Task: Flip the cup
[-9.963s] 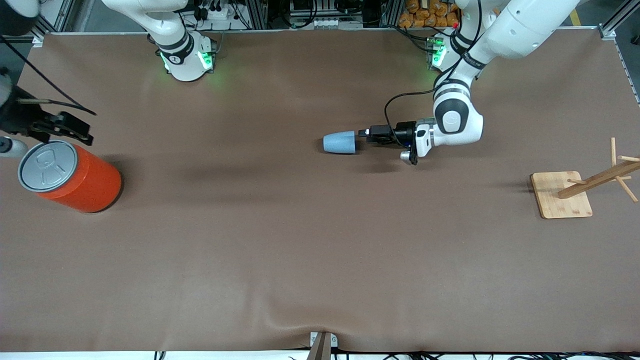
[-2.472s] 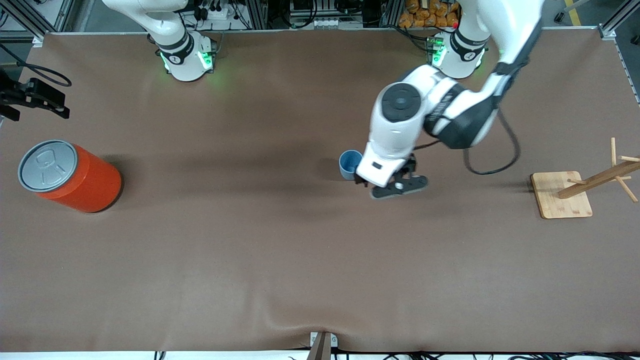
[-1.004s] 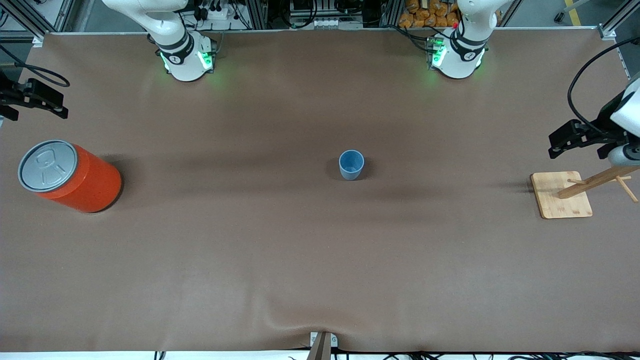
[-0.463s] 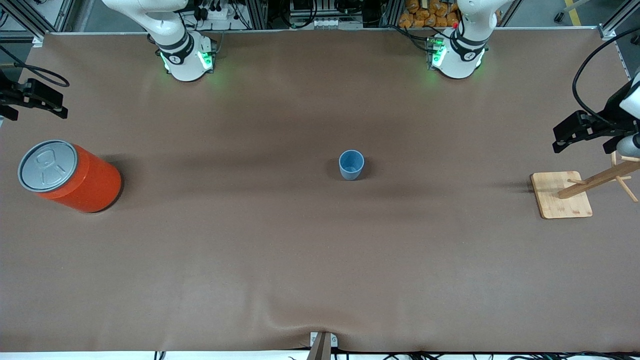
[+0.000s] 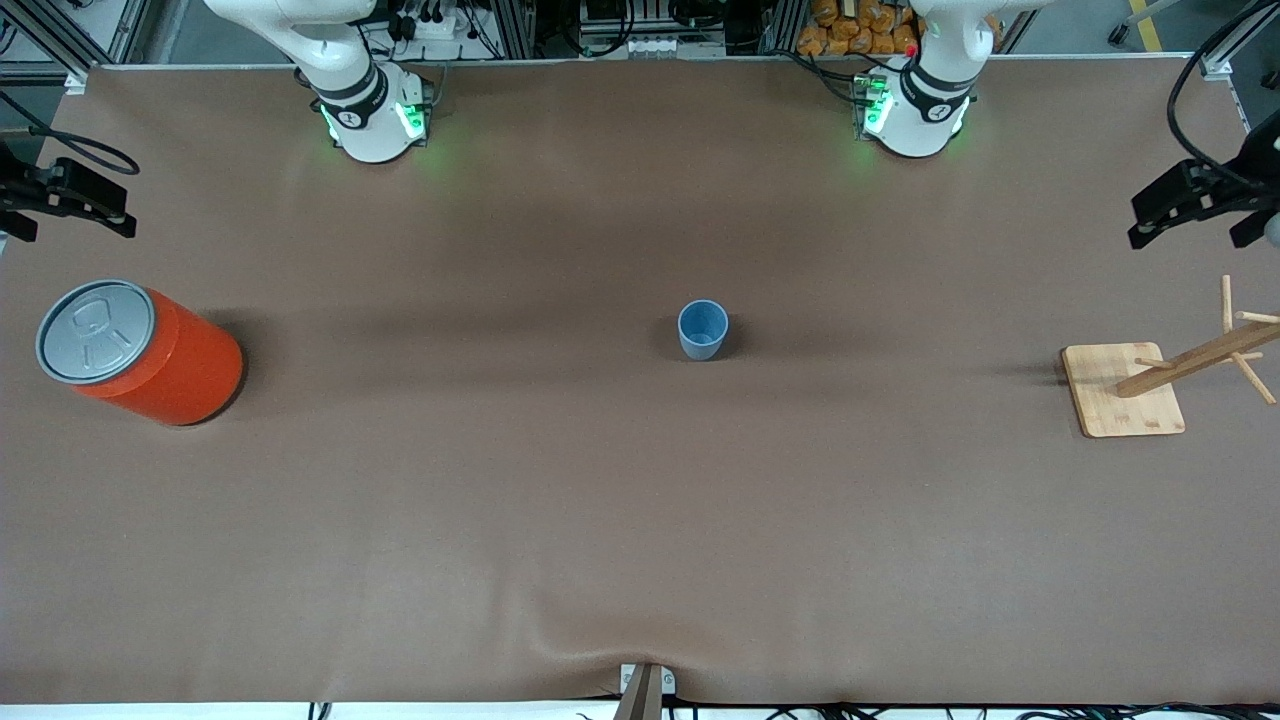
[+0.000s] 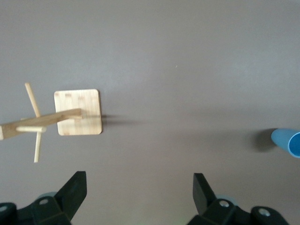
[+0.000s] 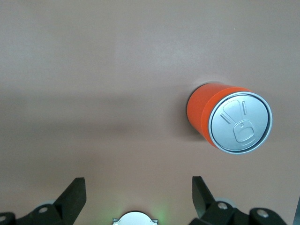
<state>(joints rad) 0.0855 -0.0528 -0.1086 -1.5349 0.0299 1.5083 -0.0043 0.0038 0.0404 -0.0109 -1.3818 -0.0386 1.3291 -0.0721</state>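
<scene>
The small light-blue cup point(image 5: 703, 329) stands upright, rim up, alone near the middle of the brown table. Its rim also shows at the edge of the left wrist view point(image 6: 288, 142). My left gripper point(image 5: 1195, 205) is open and empty, high over the table's edge at the left arm's end, above the wooden rack. In its own view the gripper point(image 6: 139, 190) frames bare table. My right gripper point(image 5: 65, 200) is open and empty, high over the table's edge at the right arm's end. Its own view shows the gripper point(image 7: 138, 190) over bare table.
A large orange can with a grey top point(image 5: 140, 352) stands at the right arm's end, also in the right wrist view point(image 7: 230, 118). A wooden peg rack on a square base point(image 5: 1122, 389) stands at the left arm's end, also in the left wrist view point(image 6: 78, 112).
My left gripper let go of the cup, which now stands upright, and has drawn away to the table's edge at the left arm's end. The right arm waits.
</scene>
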